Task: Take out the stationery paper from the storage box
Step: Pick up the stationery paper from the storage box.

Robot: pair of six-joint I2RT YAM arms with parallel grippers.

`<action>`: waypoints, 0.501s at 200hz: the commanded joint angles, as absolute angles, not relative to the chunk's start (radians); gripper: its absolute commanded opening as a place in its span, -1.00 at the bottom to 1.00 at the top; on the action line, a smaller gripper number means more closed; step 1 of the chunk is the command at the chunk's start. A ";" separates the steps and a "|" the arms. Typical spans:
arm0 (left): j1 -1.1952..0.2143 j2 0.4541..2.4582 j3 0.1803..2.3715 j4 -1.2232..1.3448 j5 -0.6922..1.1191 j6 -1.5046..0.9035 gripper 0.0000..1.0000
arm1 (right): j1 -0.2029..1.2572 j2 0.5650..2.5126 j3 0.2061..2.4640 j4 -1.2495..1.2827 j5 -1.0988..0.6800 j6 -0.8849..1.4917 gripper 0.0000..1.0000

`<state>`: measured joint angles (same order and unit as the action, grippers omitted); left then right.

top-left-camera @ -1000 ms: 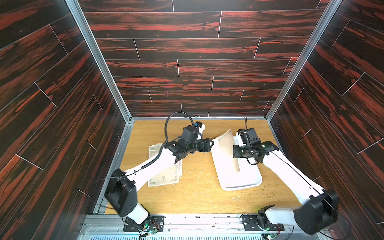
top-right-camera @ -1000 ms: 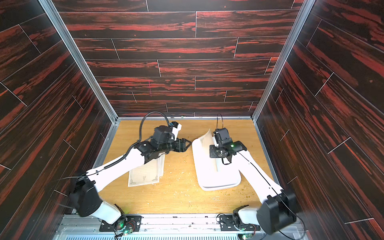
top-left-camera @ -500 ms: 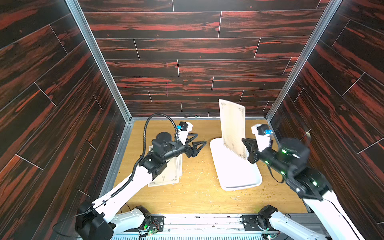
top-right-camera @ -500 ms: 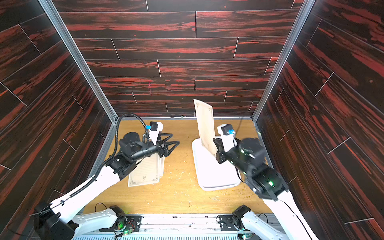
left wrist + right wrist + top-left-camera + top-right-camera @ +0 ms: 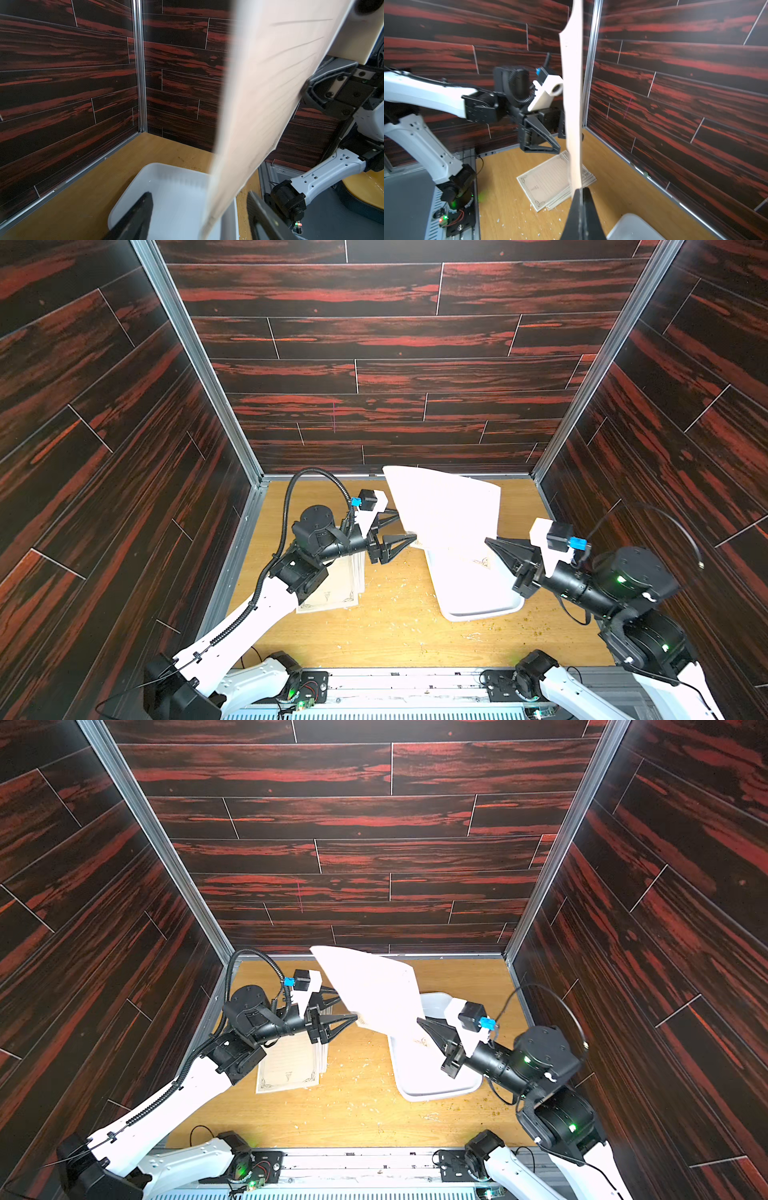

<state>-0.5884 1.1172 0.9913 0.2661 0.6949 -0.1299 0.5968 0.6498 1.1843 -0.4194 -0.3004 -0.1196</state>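
wooden tabletop (image 5: 395, 639), light brown, with pale flecks (image 5: 399, 585) scattered over it. on it, toward the robot's right, sits the shallow white plastic storage box (image 5: 478, 612) with rounded corners. toward the robot's left, well apart from the box, lies a flat stack (image 5: 332, 593) of cream ruled sheets with dark corner flourishes, partly under the left arm.

above the box: right gripper (image 5: 490, 541), black fingers pressed together, pinching the lower corner of one cream sheet of stationery paper (image 5: 449, 510). the sheet stands nearly upright in the air, clear of the box. its upper edge rises in front of the dark red plank back wall (image 5: 395, 427).

left gripper (image 5: 405, 524) is at the sheet's opposite edge, fingers spread. in the left wrist view one finger shows on each side of the paper; i can make out no contact.

progress, as a judgement: several sheets are already out on the stack, and this one is lifted but not yet laid down. the box floor that shows in the left wrist view is bare white. the part behind the sheet is hidden, so i cannot tell whether more remain. left to do: get this sheet across to the stack.
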 commanded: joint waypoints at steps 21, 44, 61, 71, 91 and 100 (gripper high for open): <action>-0.590 1.100 1.045 0.431 0.907 -0.282 0.31 | 0.601 0.668 1.215 -0.406 -0.341 -0.053 -1.00; -0.594 1.083 1.049 0.514 0.963 -0.366 0.20 | 0.601 0.689 1.221 -0.422 -0.341 -0.044 -1.00; -0.608 1.057 1.047 0.531 0.966 -0.373 0.07 | 0.600 0.692 1.200 -0.388 -0.373 -0.015 -1.00; -0.612 1.047 1.050 0.528 0.964 -0.375 -0.03 | 0.600 0.694 1.192 -0.370 -0.381 -0.001 -1.00; -0.614 1.035 1.039 0.528 0.950 -0.381 -0.08 | 0.597 0.692 1.176 -0.355 -0.363 0.008 -1.00; -0.614 1.037 1.039 0.521 0.945 -0.382 -0.10 | 0.596 0.689 1.171 -0.346 -0.356 0.015 -1.00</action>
